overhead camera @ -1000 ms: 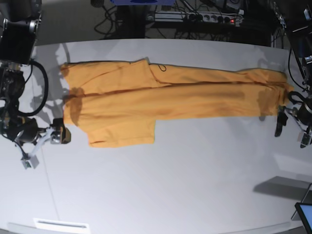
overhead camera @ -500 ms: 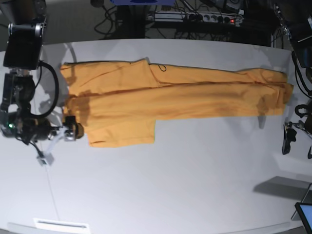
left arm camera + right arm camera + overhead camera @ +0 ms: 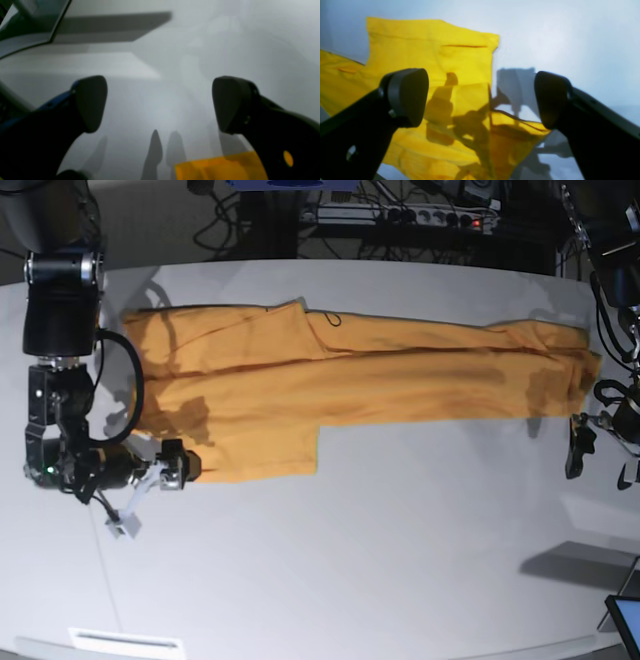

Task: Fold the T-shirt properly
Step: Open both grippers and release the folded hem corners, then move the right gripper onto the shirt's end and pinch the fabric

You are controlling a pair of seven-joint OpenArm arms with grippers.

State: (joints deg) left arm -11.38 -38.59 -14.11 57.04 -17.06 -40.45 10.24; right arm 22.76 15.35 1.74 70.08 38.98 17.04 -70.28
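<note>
Lying flat on desk (image 3: 380,560): shirt (image 3: 360,380). Left hand (image 3: 160,105), right hand (image 3: 481,97): fingers apart, empty, at opposite ends.

L wrist view blurred; T-shirt (image 3: 220,166) cut off.

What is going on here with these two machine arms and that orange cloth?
Two robot arms are working on an orange-yellow T-shirt that lies in a long band across a white table. Neither arm holds it now. The right claw hovers open over one end of the shirt, and the left claw is open just off the other end, over bare table.
</note>
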